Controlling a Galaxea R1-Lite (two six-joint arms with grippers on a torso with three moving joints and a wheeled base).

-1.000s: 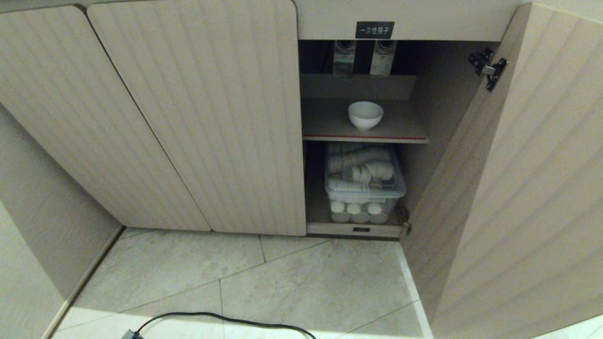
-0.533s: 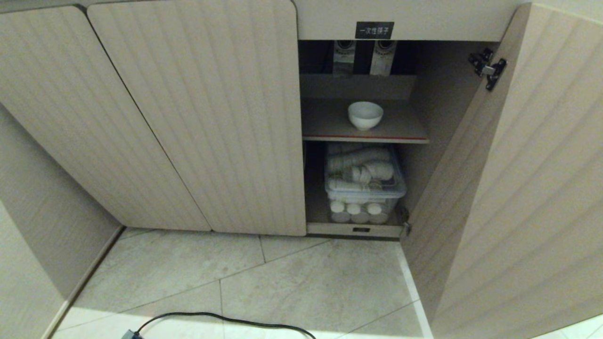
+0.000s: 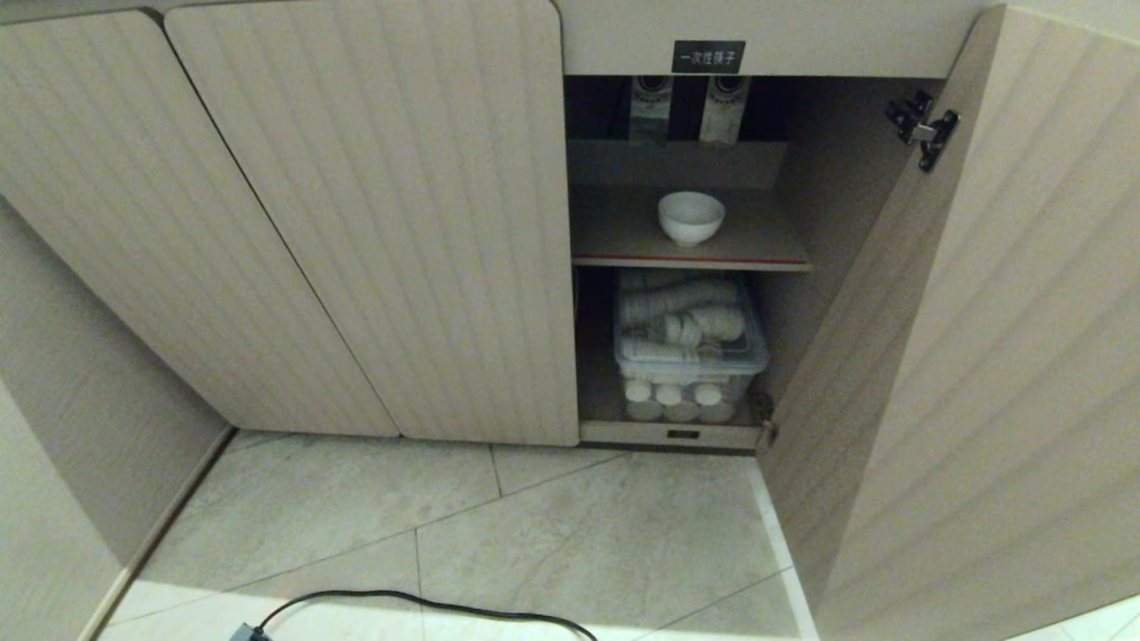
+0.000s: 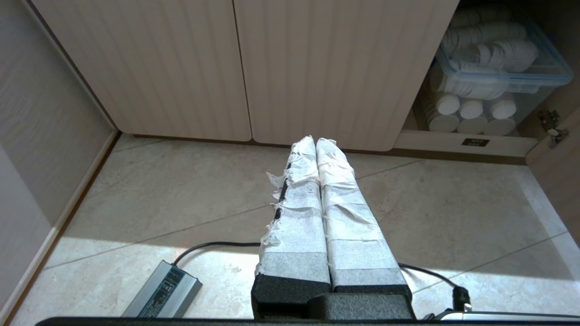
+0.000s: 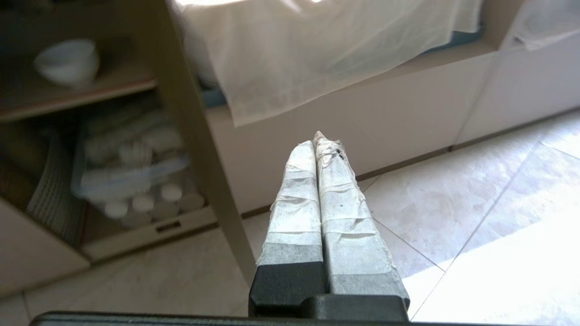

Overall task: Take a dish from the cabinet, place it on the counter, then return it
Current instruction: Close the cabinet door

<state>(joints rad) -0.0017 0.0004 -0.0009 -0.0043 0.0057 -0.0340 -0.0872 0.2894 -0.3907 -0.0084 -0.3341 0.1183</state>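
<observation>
**Bowl on shelf, claws empty**

Neither arm shows in head view; table out of frame. Bowl (image 3: 691,218) upright, mouth up, on upper shelf (image 3: 623,236) of open cabinet (image 3: 374,223). Left claw (image 4: 316,141) and right claw (image 5: 316,138) pressed together, over floor. Right wrist view blurred.

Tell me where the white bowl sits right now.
In the head view the white bowl stands upright on the cabinet's upper shelf, above the clear bin of paper cups.
</observation>
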